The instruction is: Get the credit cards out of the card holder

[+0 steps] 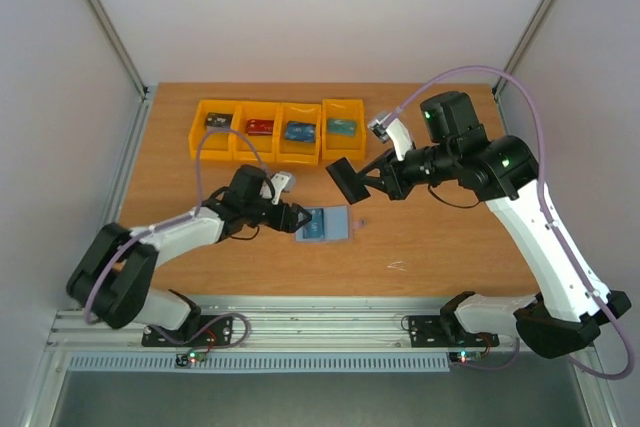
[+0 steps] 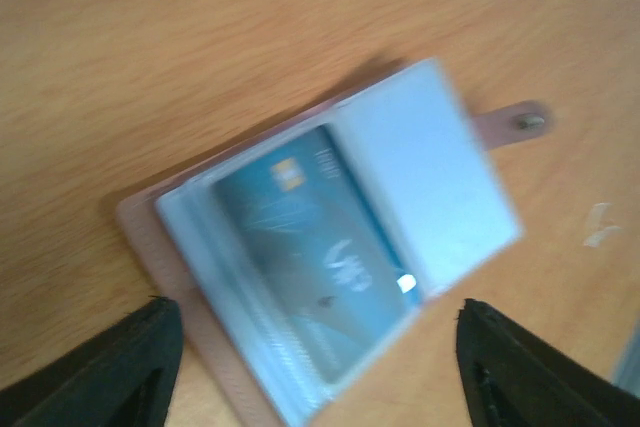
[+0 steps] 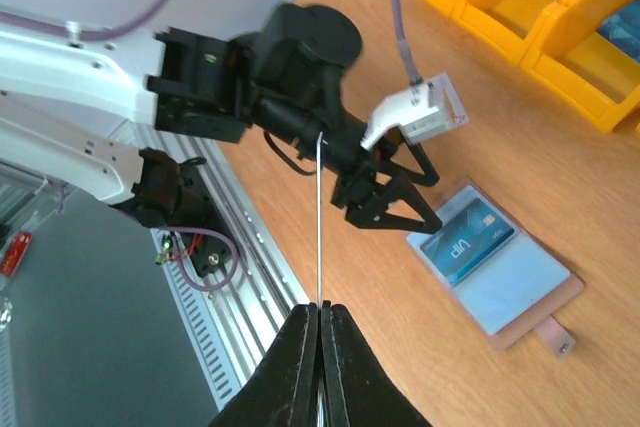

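Back of tabletop [image 1: 450,247]: row of four yellow bins [image 1: 262,154], a small thing in each. Left fingers [image 2: 110,367] stand wide apart, holding nothing, low over the near-left edge of the holder [image 2: 440,177], not touching it as far as the wrist view shows. Holder lies open and flat mid-tabletop, pinkish edge and snap tab showing. Its left page has a teal card [image 2: 310,257] sitting in a clear sleeve; its right page is pale and looks empty, though blur makes that unsure. Further sleeves seem stacked under the left page; cannot tell if they hold more. Right fingers [image 3: 300,372] are pinched shut on a thin dark card [image 1: 345,179], lifted well clear of the tabletop, up and right of the holder, seen edge-on from the right wrist. Judgement: partway. One card is out but not set down; at least the teal one remains to be pulled, likely by the open left fingers.
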`<state>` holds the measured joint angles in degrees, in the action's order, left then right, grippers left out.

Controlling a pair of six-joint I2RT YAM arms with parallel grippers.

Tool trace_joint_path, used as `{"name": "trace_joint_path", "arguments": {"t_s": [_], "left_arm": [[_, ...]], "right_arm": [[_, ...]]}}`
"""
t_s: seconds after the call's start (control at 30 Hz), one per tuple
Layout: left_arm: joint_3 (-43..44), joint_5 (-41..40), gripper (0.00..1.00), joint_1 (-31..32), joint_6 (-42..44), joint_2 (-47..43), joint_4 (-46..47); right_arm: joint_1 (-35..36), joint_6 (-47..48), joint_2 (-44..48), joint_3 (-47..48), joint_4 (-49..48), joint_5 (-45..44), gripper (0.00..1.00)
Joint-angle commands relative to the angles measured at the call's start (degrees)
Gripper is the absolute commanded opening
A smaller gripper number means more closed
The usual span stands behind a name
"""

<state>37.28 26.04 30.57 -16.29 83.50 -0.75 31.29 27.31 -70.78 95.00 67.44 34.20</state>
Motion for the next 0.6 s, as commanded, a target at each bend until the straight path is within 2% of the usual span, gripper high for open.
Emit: {"name": "trace_joint_path", "arguments": {"t_s": [0.0, 0.1, 0.27, 0.37, 0.43, 0.57], "left_arm": [[0.9, 10.5, 0.83, 0.1, 8.1, -10.6, -1.9], [3.7, 18.5, 0.87, -0.5, 16.3, -18.9, -8.4], [15.2, 32.4, 0.88, -3.5, 29.8, -27.6, -25.0], [21.4, 37.9, 0.88, -5.5, 33.0, -29.9, -32.4], [23.6, 38.7, 0.90, -5.9, 34.0, -31.4, -35.0], [23.8, 39.0, 0.90, -5.9, 30.7, -32.8, -31.5]], "right_arm": [[-0.2, 2.6, -3.1, 5.8, 5.4, 0.2, 0.01], [0.4, 4.5, -4.1, 8.5, 7.4, 2.4, 0.01], [5.0, 7.4, -6.6, 12.0, 10.8, 3.5, 0.01], [8.6, 8.1, -7.7, 13.0, 10.6, 5.7, 0.01], [11.3, 8.7, -8.9, 14.3, 11.6, 4.2, 0.01], [16.6, 9.7, -11.9, 16.7, 13.1, 4.1, 0.01]]}}
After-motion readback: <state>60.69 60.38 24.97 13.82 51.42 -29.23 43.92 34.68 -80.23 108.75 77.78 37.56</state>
